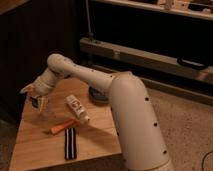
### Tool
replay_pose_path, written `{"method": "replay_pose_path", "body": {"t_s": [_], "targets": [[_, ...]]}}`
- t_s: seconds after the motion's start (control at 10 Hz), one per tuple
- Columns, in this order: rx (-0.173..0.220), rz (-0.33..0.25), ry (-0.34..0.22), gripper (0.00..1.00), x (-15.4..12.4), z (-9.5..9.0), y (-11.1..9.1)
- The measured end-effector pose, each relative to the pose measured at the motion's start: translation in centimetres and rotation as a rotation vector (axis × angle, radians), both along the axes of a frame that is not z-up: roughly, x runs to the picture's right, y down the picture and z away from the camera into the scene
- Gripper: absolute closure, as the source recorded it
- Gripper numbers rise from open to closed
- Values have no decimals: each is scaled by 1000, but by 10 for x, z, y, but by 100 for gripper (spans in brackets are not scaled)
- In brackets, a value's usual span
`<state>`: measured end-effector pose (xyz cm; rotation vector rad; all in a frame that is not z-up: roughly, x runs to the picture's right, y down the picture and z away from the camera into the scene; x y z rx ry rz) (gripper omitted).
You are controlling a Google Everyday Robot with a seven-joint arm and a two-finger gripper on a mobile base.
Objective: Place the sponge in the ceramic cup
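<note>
Over the far-left corner of the table (42, 150), the gripper (34, 96) hangs with its jaws clamped on the sponge (34, 102). The ceramic cup (43, 107) stands just beneath, offset slightly toward the table's middle.

The wooden table (100, 132) carries a dark bowl (98, 95) at its far right, a white bottle (77, 108) lying mid-table, an orange stick (62, 128) and a black striped bar (70, 143) nearer, and the ceramic cup (43, 110) far left, below the gripper (36, 97).
</note>
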<state>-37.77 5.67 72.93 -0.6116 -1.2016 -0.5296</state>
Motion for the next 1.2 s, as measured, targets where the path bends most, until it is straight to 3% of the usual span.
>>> {"method": "replay_pose_path", "body": {"t_s": [1.1,1.2], "targets": [[1,-2,0,20,0,0,0],[5,9,22,20,1,-1,-1]]}}
